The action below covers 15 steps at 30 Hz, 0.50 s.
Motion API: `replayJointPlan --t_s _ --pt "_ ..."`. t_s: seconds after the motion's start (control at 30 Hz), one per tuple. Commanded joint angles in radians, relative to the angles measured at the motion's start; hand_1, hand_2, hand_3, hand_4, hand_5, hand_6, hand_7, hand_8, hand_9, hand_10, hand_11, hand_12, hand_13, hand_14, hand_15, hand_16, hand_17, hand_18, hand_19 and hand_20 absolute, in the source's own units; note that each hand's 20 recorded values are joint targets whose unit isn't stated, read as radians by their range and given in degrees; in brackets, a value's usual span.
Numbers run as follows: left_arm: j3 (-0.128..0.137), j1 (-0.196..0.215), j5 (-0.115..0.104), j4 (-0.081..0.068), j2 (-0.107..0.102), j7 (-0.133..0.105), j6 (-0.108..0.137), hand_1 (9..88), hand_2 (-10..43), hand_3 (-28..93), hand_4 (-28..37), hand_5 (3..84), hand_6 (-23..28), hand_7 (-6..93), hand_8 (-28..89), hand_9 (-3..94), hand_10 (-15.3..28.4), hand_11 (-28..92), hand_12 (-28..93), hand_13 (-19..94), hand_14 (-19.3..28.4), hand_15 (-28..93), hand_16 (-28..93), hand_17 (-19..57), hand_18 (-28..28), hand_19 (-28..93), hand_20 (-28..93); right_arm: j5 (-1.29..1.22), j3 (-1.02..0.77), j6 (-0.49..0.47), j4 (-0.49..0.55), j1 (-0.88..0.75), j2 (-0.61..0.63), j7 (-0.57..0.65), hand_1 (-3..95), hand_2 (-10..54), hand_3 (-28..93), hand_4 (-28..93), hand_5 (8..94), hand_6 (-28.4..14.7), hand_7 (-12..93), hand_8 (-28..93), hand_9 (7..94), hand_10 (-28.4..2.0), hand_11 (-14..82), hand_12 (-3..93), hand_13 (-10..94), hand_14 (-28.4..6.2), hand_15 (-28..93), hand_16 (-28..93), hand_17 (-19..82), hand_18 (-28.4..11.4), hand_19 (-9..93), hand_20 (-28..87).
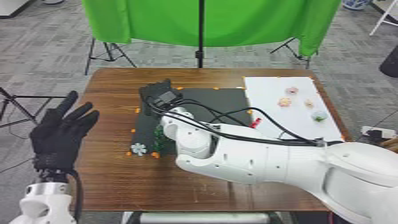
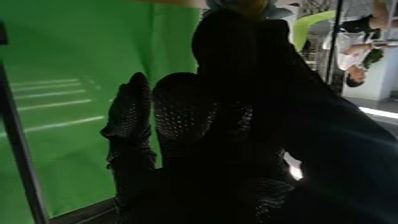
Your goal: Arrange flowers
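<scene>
Right hand (image 1: 158, 92), upper left of centre, looks clamped on the bloom (image 2: 250, 6), top of the wrist view. Settle it flat on the mat (image 1: 216, 95), then release gently, wrist clear of the pale flower (image 1: 139, 148)! Left hand (image 1: 60, 137), far left, fingers spread.

Black mat (image 1: 229, 100): partly hidden under the right arm (image 1: 266, 160).
Greenery (image 1: 160, 141): partly covered by that arm, shape unclear.
Right hand (image 1: 158, 93): too dark to tell its grip.
Blue and yellow thing (image 2: 253, 6): cut off by the right wrist view's edge, kind unclear.
Red item (image 1: 256, 122): too small to tell.
Left arm (image 1: 46, 202): cut off at the bottom.
</scene>
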<state>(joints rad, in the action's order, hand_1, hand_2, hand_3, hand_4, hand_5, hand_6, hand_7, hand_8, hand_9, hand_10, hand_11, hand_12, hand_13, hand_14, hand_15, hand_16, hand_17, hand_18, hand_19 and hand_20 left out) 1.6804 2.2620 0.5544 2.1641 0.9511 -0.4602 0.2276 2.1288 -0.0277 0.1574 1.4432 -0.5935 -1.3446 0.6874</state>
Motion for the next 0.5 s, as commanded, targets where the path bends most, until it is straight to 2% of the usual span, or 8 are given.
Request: replayJointPlan --t_s 0.03,0.13,0.23,0.27,0.4,0.47,0.5 --pt "-0.008 -0.031 0.005 -0.019 0.0 0.034 -0.015 13.0 8.5 79 -28.3 34.5 6.8 9.7 -10 34.9 20.2 22 10 23 28.4 55 -10 -9.8 27.8 54 9 0.05 -0.045 -0.087 -0.032 -0.061 0.002 -0.016 53.3 -9.5 67 -28 80.9 5.2 18 -2 85.7 -5.8 37.4 32.2 70 -5.6 78 24 22 -21.5 82 46" --pt "-0.014 -0.035 0.002 -0.02 -0.006 0.026 -0.016 13.1 8.5 79 -28.3 34.5 6.8 9.6 -9 34.9 20.2 22 10 23 28.4 55 -10 -9.8 27.8 54 9 0.05 -0.042 -0.099 -0.032 -0.06 0.003 -0.01 52.7 -9.5 66 -28 79.4 5.4 18 -3 84.9 -5.8 38.0 32.2 69 -5.8 78 24 21 -21.5 82 46" --pt "-0.025 -0.025 -0.021 -0.02 -0.035 -0.005 -0.007 13.2 8.6 79 -28.3 34.5 6.8 9.6 -9 34.9 20.2 22 10 23 28.4 55 -10 -9.8 27.8 54 9 0.052 -0.056 -0.125 -0.029 -0.068 0.003 -0.015 52.2 -9.5 65 -28 77.5 5.2 17 -4 83.7 -6.2 39.4 31.1 69 -6.0 78 24 21 -21.4 82 46" --pt "-0.028 -0.027 -0.023 -0.021 -0.039 -0.01 -0.003 13.3 8.5 79 -28.3 34.5 6.8 9.7 -9 34.9 20.2 22 10 23 28.4 55 -10 -9.8 27.8 54 9 0.052 -0.049 -0.119 -0.028 -0.063 0.004 -0.006 51.9 -9.5 65 -28 76.6 5.1 17 -4 83.2 -6.3 39.7 31.1 68 -6.0 78 24 21 -21.4 82 46" --pt "-0.027 -0.02 -0.021 -0.021 -0.033 -0.007 -0.007 13.3 8.5 79 -28.3 34.6 6.8 9.8 -10 34.9 20.2 22 10 23 28.4 55 -10 -9.8 27.8 54 9 0.066 -0.056 -0.114 -0.018 -0.071 0.007 -0.017 45.4 -9.5 70 -28 71.3 4.9 17 -6 80.8 -7.1 43.1 28.4 67 -6.5 79 23 20 -21.5 81 47" --pt "-0.035 -0.014 -0.038 -0.02 -0.052 -0.024 0.006 13.4 8.6 79 -28.3 34.5 6.8 9.8 -10 34.9 20.2 22 10 23 28.4 55 -10 -9.8 27.8 54 9 0.07 -0.048 -0.094 -0.018 -0.064 0.004 -0.004 42.7 -9.5 73 -28 69.9 4.7 17 -10 79.8 -7.8 45.2 26.4 66 -6.8 79 23 19 -21.7 81 47" --pt "-0.036 -0.014 -0.04 -0.021 -0.054 -0.025 0.004 13.4 8.6 79 -28.3 34.5 6.8 9.8 -10 34.9 20.2 22 10 23 28.4 55 -10 -9.8 27.8 54 9 0.078 -0.037 -0.072 -0.021 -0.058 0.001 0.01 41.6 -9.5 74 -28 69.3 4.6 17 -13 79.0 -8.3 47.0 24.9 66 -7.0 80 23 19 -21.8 81 47"
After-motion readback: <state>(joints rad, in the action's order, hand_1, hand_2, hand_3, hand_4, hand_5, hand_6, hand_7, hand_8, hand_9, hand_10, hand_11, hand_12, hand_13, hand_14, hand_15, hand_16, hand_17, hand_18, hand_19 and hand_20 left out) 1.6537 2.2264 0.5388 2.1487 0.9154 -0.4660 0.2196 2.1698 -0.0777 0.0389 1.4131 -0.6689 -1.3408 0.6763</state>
